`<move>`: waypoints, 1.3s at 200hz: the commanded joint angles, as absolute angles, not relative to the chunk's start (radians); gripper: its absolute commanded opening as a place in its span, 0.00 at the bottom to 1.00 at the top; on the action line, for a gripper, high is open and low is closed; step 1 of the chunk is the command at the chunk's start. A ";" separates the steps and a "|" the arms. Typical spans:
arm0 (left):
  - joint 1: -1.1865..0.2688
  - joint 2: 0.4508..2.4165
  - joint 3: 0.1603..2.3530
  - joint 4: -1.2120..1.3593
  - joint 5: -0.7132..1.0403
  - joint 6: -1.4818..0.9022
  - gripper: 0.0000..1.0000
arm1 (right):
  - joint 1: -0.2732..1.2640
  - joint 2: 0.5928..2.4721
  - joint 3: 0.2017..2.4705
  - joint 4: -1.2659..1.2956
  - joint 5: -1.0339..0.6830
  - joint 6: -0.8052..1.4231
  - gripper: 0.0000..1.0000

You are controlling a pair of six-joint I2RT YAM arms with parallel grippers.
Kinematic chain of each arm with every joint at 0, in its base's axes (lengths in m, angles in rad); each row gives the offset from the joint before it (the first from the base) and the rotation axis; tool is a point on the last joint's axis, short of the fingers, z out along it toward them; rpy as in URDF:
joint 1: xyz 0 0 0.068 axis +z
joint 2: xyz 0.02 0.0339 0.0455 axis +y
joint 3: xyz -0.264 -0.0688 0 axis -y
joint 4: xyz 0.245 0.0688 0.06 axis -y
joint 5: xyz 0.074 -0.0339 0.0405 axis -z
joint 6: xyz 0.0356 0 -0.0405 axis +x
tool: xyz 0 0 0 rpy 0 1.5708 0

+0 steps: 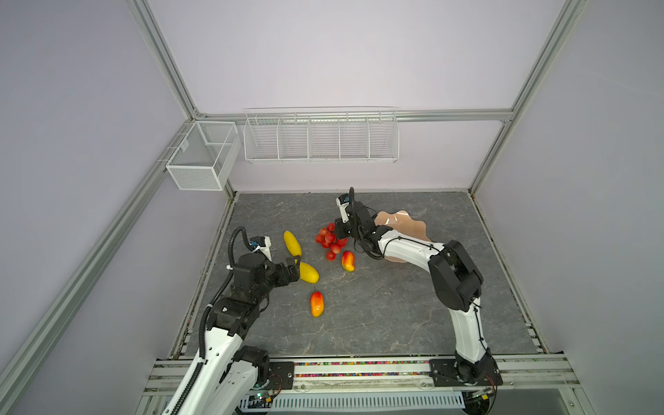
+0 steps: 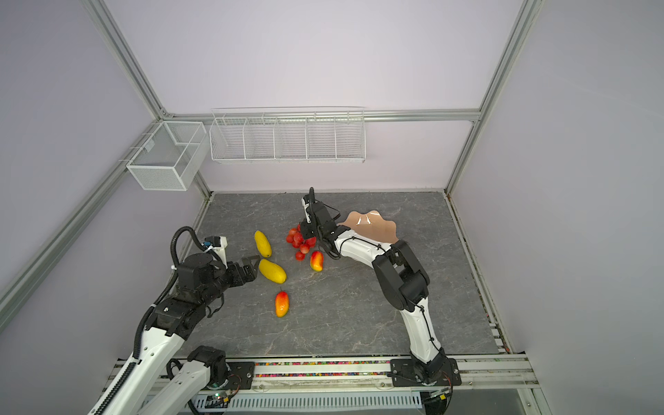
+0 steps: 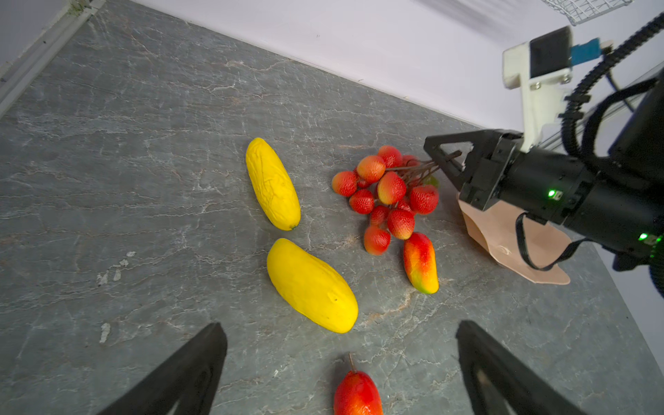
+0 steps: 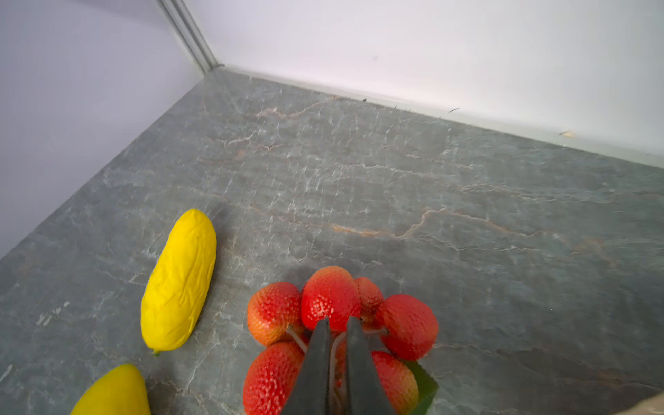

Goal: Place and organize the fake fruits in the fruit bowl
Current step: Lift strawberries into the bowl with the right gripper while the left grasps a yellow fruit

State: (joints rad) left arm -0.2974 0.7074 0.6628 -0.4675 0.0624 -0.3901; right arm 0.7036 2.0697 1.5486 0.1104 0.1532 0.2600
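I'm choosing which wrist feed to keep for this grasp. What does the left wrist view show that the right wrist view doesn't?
Left wrist only: the mango-like fruit beside the berry bunch, a second mango-like fruit, and the open left pincer. Right wrist only: the right pincer seen from behind, shut on the stems. Both: that bunch, the wrinkled yellow fruit, the smoother yellow fruit, the grey table.

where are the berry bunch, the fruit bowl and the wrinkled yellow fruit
berry bunch point(image 3: 391, 187): left wrist view, on a middle berry
fruit bowl point(image 1: 409, 226): in a top view, bare inner wall
wrinkled yellow fruit point(image 4: 179, 284): right wrist view, mid-body
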 commanded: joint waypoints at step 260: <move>-0.689 1.284 0.951 -0.403 -0.192 -0.460 1.00 | 0.332 1.573 1.060 0.027 0.142 0.251 0.37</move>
State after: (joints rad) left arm -0.6857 1.2633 0.9012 -0.3077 -0.0978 -0.4110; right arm 0.3363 1.5845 1.0695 -0.0128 0.1562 0.2687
